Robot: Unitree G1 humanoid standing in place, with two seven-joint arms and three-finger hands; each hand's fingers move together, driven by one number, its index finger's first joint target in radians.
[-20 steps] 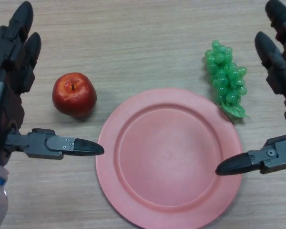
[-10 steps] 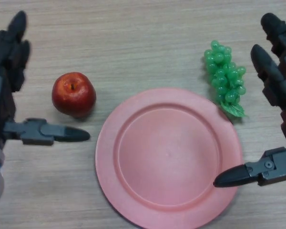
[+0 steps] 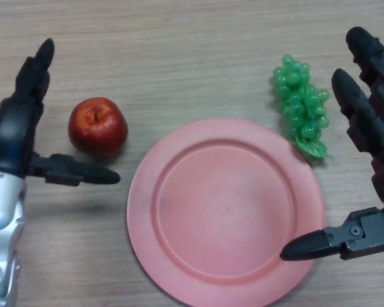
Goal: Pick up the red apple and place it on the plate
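Note:
A red apple (image 3: 98, 126) rests upright on the wooden table, left of a round pink plate (image 3: 225, 211) that has nothing on it. My left hand (image 3: 22, 121) is open just left of the apple: its fingers reach up past the apple's far side and its thumb (image 3: 83, 173) lies below the apple, neither touching it. My right hand (image 3: 371, 128) is open at the right edge, its thumb (image 3: 326, 243) lying over the plate's lower right rim.
A bunch of green grapes (image 3: 302, 103) lies on the table just beyond the plate's upper right rim, close to my right hand's fingers. The wooden tabletop (image 3: 179, 57) fills the view.
My left hand has turned and moved down and in toward the apple, its thumb now right under it. The right hand has drifted slightly down. Apple, plate and grapes have not moved.

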